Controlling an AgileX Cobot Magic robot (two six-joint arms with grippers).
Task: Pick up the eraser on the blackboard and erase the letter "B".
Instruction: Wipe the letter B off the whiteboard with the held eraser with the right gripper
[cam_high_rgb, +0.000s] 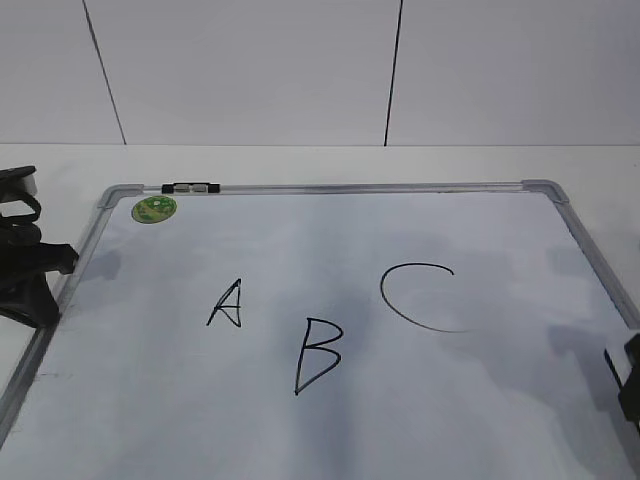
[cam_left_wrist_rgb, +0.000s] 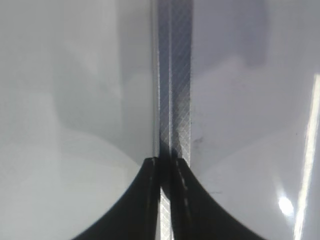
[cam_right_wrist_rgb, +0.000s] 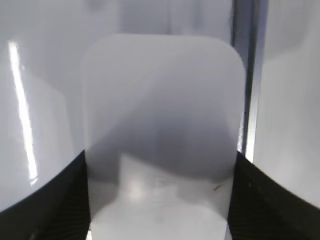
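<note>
The blackboard (cam_high_rgb: 350, 187) is a white board with a grey frame, lying flat on the table. The black letter "B" (cam_high_rgb: 318, 355) is drawn at its lower middle, between an "A" (cam_high_rgb: 226, 303) and a "C" (cam_high_rgb: 420, 297). The eraser (cam_right_wrist_rgb: 160, 100), a flat white rounded block, shows only in the right wrist view, held above the board beside the frame. My right gripper (cam_right_wrist_rgb: 160, 155) has its jaws against both sides of the eraser; in the exterior view it (cam_high_rgb: 630, 385) is at the board's right edge. My left gripper (cam_left_wrist_rgb: 166, 160) is shut and empty over the board's left frame (cam_high_rgb: 55, 262).
A round green sticker (cam_high_rgb: 154, 209) sits in the board's far left corner. A small black-and-silver clip (cam_high_rgb: 191, 187) is on the top frame. The white table and a white panelled wall lie behind the board.
</note>
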